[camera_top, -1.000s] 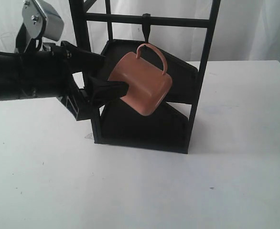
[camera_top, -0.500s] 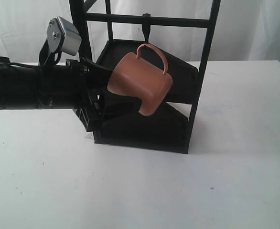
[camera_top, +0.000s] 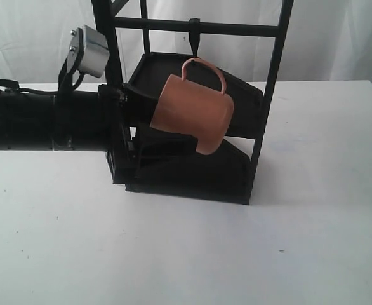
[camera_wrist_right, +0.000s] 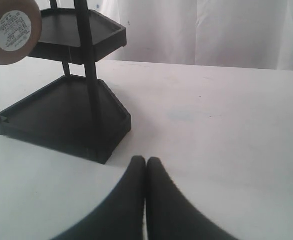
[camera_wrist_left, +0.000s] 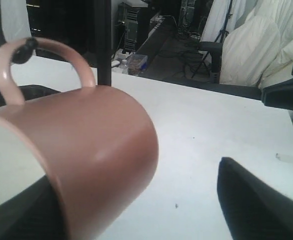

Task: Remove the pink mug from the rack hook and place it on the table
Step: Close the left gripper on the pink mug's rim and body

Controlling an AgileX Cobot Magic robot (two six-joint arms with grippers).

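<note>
The pink mug [camera_top: 192,114] hangs tilted by its loop handle from the rack hook [camera_top: 195,39] on the top crossbar. My left gripper [camera_top: 145,119] reaches in from the left and is open, its fingers straddling the mug's mouth end. In the left wrist view the mug [camera_wrist_left: 86,145] fills the near side. One dark finger [camera_wrist_left: 251,200] stands well apart from the mug's wall, and the hook's tip [camera_wrist_left: 24,50] shows inside the handle. My right gripper [camera_wrist_right: 146,162] is shut and empty, low over the table [camera_wrist_right: 226,125], away from the rack. The mug's labelled base [camera_wrist_right: 9,27] shows there too.
The black frame rack [camera_top: 192,168] has two shelves and stands mid-table behind the mug. Its upright posts [camera_top: 272,95] flank the mug. The white table [camera_top: 237,254] spreads in front and to the right. White curtains hang behind.
My left arm has pushed to the right toward the rack, so the mug now sits deeper between its fingers. The mug has swung slightly right and hangs more level on the hook.
</note>
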